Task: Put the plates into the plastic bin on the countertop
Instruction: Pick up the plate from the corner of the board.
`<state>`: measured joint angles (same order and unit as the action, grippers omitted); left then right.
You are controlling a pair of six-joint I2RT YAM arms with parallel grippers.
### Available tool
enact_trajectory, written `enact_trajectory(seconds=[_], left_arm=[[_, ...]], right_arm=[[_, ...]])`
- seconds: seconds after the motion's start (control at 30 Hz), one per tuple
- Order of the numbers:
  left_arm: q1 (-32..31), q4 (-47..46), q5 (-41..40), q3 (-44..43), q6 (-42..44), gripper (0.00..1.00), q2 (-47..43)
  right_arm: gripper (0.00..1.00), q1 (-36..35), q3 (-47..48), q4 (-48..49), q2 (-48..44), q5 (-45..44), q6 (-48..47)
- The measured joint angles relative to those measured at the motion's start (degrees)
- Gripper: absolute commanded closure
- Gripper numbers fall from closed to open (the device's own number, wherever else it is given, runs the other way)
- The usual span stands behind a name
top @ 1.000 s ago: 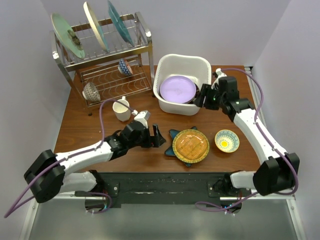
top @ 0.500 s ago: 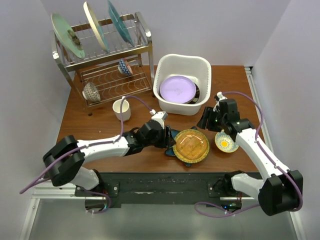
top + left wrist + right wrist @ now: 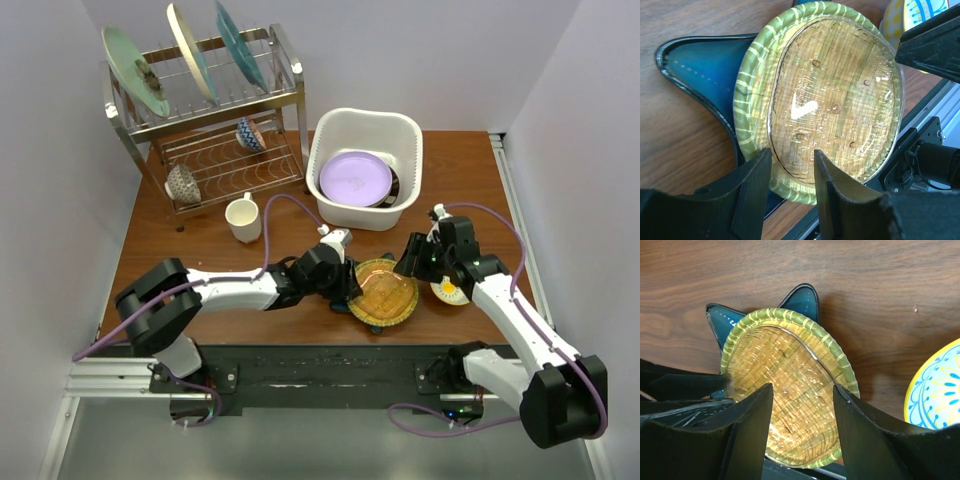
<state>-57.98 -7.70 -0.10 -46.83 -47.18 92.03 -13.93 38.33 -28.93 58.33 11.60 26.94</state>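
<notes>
Brown wood surface (image 3: 470,170) between pale walls (image 3: 400,60). Close to the near edge, amber round plate (image 3: 382,291) lying flat on top of blue star-shaped plate (image 3: 695,70), blue points poking out from under it. Left hand (image 3: 791,157) at 9 o'clock of the amber plate, fingers a little apart over its rim, holding nothing. Right hand (image 3: 802,390) at 2 o'clock of it, fingers wide apart above the plate, holding nothing too. Small bowl (image 3: 940,390) with a yellow middle near the amber plate at 3 o'clock. Farther back at 12 o'clock, white plastic bin (image 3: 340,125) with lavender plate (image 3: 355,178) lying inside. White cup (image 3: 243,217) at 9 o'clock of the bin. Farthest back at 10 o'clock, wire rack (image 3: 225,112) with three plates (image 3: 190,50) standing up on top.
</notes>
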Motion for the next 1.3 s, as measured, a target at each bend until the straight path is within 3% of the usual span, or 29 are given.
enact_trajectory(seconds=[0.2, 0.3, 0.33, 0.4, 0.93, 1.3], left_arm=[[-0.66, -1.49, 0.68, -1.07, -0.22, 0.63, 2.32], [-0.79, -1.90, 1.01, -1.29, -0.44, 0.82, 3.06], [-0.85, -1.90, 1.01, -1.29, -0.28, 0.93, 3.30], [-0.98, -1.84, 1.03, -1.29, -0.79, 0.98, 3.63], [-0.98, -1.18, -0.55, -1.81, -1.97, 1.00, 3.65], [-0.98, -0.94, -2.01, -1.25, -4.76, 1.00, 1.99]], right_arm=[[0.46, 0.00, -0.11, -0.87, -1.53, 0.00, -0.02], [0.46, 0.00, -0.20, -1.09, -1.79, 0.02, -0.07], [0.46, 0.00, -0.28, -1.16, -1.92, 0.00, -0.09], [0.46, 0.00, -0.44, -1.44, -2.23, -0.02, -0.15], [0.46, -0.04, -0.46, -5.73, -10.51, -4.46, -0.07], [0.49, -0.04, -1.16, -7.10, -9.97, -4.33, 0.02]])
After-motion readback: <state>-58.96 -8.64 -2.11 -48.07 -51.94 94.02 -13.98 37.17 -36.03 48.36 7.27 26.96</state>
